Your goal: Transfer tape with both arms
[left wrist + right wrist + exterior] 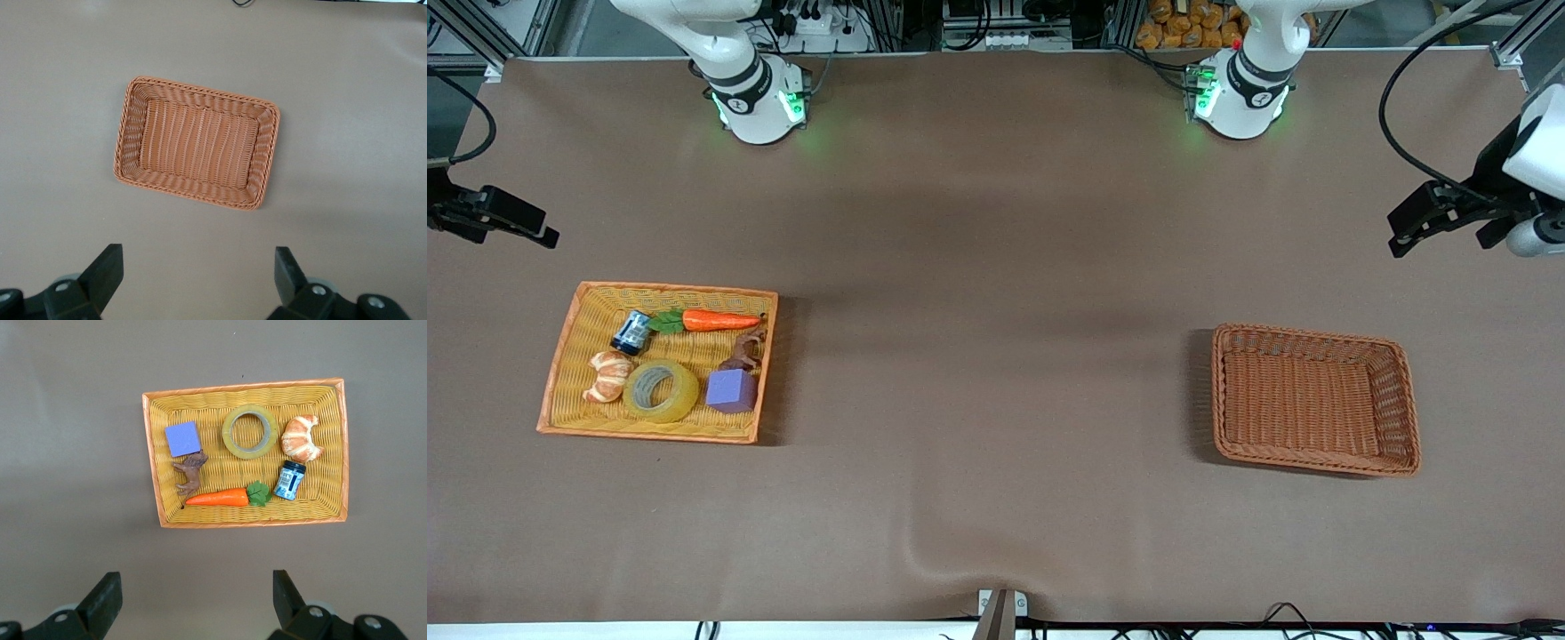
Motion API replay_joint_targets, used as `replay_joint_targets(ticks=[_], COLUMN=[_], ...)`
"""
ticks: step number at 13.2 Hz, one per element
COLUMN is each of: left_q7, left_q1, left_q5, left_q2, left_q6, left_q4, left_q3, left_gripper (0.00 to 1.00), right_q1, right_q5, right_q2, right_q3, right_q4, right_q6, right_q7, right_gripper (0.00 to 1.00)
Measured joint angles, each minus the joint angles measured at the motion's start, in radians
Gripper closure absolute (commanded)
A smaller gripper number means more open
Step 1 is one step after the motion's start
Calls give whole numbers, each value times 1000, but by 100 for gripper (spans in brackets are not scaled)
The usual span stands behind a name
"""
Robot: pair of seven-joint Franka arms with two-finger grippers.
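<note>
The tape [661,390], a glossy translucent yellowish ring with a pale core, lies flat in the shallow yellow woven tray [583,320] toward the right arm's end of the table, between a ridged croissant [608,375] and a matte purple cube [731,390]. With them in the tray are a smooth orange carrot [719,320] with green leaves, a small dark jar [631,332] and a brown animal figure [747,350]. The right gripper [494,218] hangs high over the brown tabletop [996,356] near that tray, its black fingers [100,600] spread wide, holding nothing; the tape is below and ahead of it. The left gripper [1440,218] hangs likewise over the table near the reddish-brown wicker basket [1316,336], a rectangular tight-woven basket with a braided rim, its fingers [103,273] equally wide apart and holding nothing.
</note>
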Motion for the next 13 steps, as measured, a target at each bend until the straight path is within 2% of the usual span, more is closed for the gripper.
replay_joint_targets(ticks=[5, 10, 13], left_q7=[0, 0, 0], left_q1=[1, 1, 1], left_q5=[-1, -2, -2], left_q2=[46, 46, 46], left_q6=[22, 22, 22], left_q4=[8, 17, 17], left_q3=[1, 1, 1], left_gripper=[0, 0, 0], right_q1=[0, -46, -65], right_q5=[-1, -6, -6], right_q2=[15, 169, 219], right_q3=[-2, -12, -13], right_q4=[0, 18, 34], right_q6=[8, 62, 87], right_q7=[0, 1, 1], right_gripper=[0, 0, 0])
